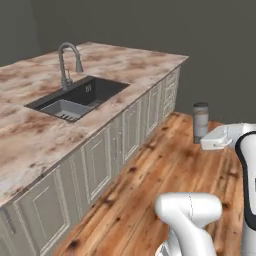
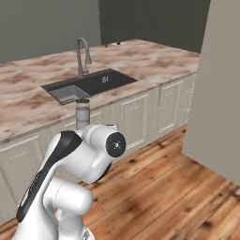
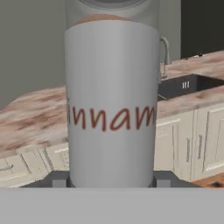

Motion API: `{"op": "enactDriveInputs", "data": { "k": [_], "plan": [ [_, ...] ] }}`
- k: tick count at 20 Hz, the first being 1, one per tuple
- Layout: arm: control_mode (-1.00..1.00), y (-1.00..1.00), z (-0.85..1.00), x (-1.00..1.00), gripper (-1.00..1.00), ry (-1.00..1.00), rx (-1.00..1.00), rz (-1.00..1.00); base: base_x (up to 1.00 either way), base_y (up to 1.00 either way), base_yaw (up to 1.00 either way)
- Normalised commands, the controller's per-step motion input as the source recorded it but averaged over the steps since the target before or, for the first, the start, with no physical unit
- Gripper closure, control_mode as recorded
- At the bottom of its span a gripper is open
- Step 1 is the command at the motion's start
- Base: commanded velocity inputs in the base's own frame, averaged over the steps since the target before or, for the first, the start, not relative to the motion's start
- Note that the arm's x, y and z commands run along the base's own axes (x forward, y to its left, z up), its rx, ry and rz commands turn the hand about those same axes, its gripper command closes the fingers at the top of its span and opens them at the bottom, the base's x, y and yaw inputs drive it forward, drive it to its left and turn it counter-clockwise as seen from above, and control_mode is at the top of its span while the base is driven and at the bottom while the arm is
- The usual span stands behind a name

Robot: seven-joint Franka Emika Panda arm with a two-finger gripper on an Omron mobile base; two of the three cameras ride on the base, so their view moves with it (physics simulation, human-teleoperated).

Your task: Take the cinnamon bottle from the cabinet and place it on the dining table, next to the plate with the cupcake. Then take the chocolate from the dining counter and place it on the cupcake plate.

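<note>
We have the cinnamon bottle [image 3: 112, 105] standing upright between our jaws, which pinch its lower body from both sides, carried in the air above the wooden floor [image 1: 170, 175]. Beyond the jaws lies the marble table [image 3: 30, 109] with its sink [image 2: 89, 84] and faucet [image 2: 83, 56]. The bottle looks light, stiff and smooth, so it could slip; a hold low on the body, as now, seems sound.
</note>
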Motion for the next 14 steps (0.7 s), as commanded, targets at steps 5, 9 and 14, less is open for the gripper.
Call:
{"op": "enactDriveInputs", "data": {
  "k": [5,9,14],
  "plan": [
    [1.00,0.00,0.00,0.00,1.00,0.00,0.00,0.00,0.09,0.18,0.80],
    [1.00,0.00,0.00,0.00,1.00,0.00,0.00,0.00,0.12,0.27,0.72],
    [1.00,0.00,0.00,0.00,1.00,0.00,0.00,0.00,0.13,0.58,0.46]
  ]
}}
